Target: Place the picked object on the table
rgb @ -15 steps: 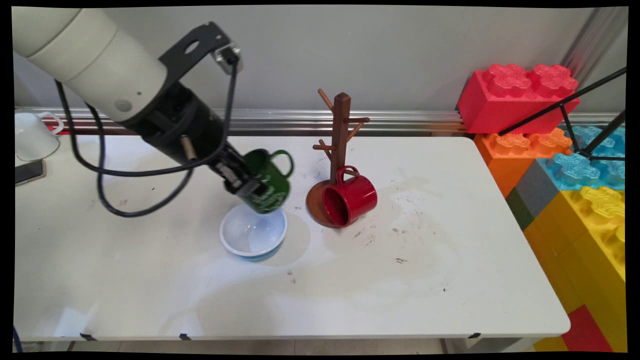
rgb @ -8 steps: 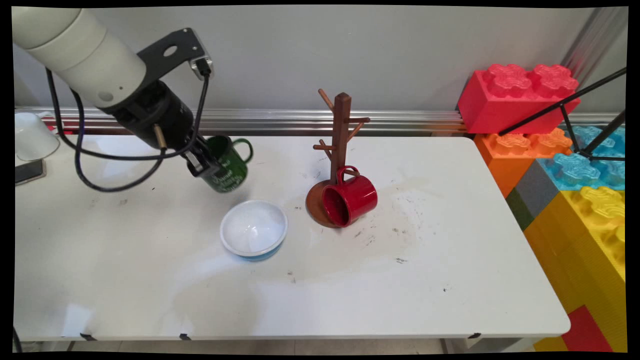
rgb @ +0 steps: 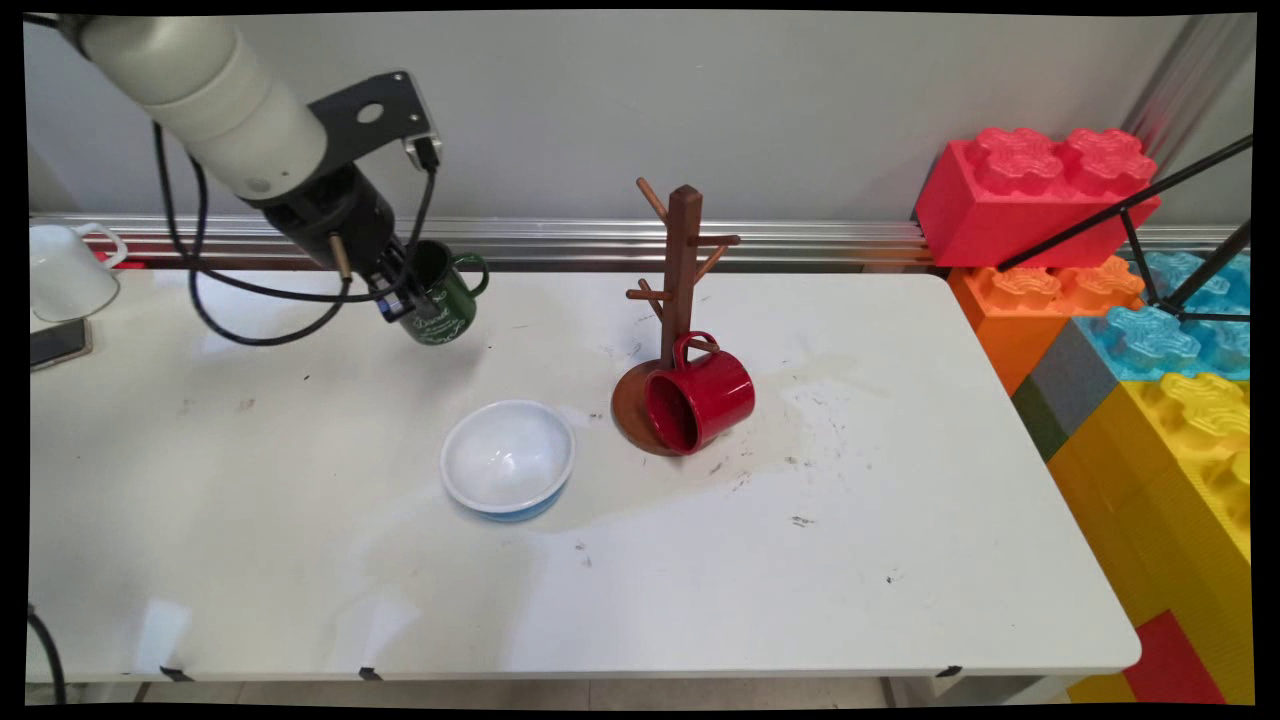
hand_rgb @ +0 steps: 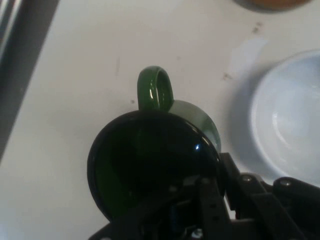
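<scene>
We've got the gripper (rgb: 405, 297) clamped on the green mug's (rgb: 440, 305) rim, mug tilted, clear of the table (rgb: 300, 480) near its far edge, handle twd the mug tree (rgb: 680, 290). White bowl (rgb: 508, 470) below-right, well apart.

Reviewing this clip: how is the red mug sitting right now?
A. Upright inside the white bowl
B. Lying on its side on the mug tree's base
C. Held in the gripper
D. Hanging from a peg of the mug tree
D: the red mug hangs by its handle from a low peg of the wooden mug tree, its opening facing the camera; the gripper holds the green mug.
</scene>
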